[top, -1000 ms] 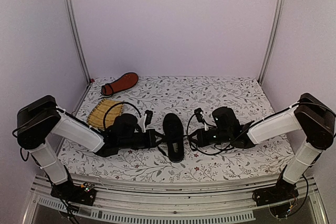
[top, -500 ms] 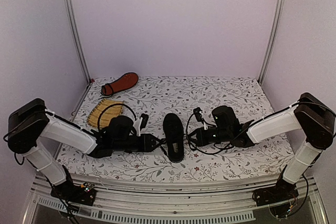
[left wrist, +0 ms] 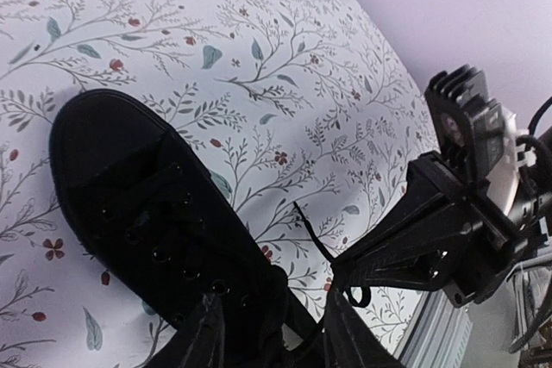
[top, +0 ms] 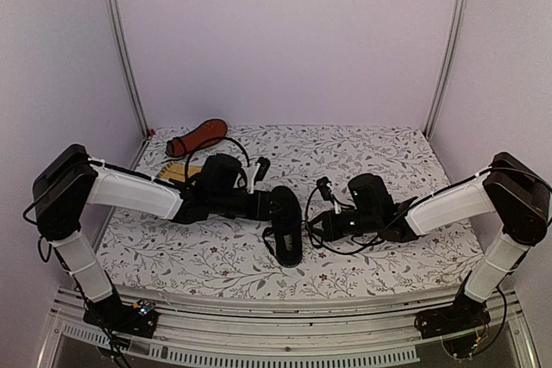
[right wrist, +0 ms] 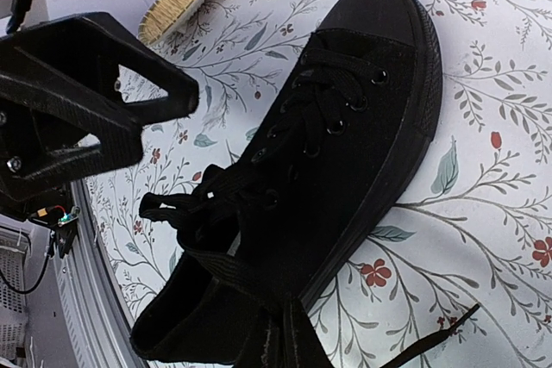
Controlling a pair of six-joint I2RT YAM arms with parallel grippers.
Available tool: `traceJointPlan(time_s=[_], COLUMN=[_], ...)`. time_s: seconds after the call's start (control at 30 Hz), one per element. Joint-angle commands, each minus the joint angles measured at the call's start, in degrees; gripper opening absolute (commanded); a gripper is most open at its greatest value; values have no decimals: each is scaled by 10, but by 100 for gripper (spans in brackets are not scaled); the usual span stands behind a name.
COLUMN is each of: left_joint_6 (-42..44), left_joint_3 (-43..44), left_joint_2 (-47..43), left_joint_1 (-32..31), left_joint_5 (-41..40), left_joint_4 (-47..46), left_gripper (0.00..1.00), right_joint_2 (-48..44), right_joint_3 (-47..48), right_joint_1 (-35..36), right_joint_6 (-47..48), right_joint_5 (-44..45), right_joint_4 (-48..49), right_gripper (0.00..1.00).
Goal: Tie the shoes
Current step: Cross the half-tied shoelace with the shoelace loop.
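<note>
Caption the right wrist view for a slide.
Right gripper shut on a lace of the black canvas shoe standing on the floral table.

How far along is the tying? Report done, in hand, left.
Done: nothing yet. The middle shoe has its lace loose, with no bow. In hand: the right gripper is shut on the lace, and the left gripper is open over the shoe's collar. Left: knot this shoe, then the second shoe, lying at the back left with its orange sole showing.
</note>
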State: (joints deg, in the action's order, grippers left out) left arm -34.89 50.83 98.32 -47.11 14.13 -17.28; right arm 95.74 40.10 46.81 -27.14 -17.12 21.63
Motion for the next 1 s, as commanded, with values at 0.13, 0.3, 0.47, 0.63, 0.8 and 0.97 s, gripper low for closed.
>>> traceJointPlan(time_s=[0.13, 0.3, 0.47, 0.63, 0.8, 0.97], left_joint_6=[39, 43, 43, 43, 37, 28], left_joint_3=[36, 47, 56, 60, 60, 52], left_joint_2=[47, 60, 71, 75, 77, 60], left_joint_1=[2, 2, 1, -1, -3, -2], left_joint_5=[65, 65, 59, 49, 55, 37], left_joint_4=[38, 49, 52, 58, 48, 29], left_gripper=[43, 34, 30, 24, 6, 0], right_joint_2=[4, 8, 8, 8, 8, 2], right_joint_3=[12, 13, 13, 11, 11, 13], right_joint_1=[-2, -2, -2, -2, -2, -1], right_joint_6=[7, 6, 5, 5, 6, 6], right_joint_5=[-5, -7, -9, -10, -11, -11], right_joint_4=[6, 9, 10, 11, 12, 10], right_gripper=[2, 2, 2, 2, 2, 2])
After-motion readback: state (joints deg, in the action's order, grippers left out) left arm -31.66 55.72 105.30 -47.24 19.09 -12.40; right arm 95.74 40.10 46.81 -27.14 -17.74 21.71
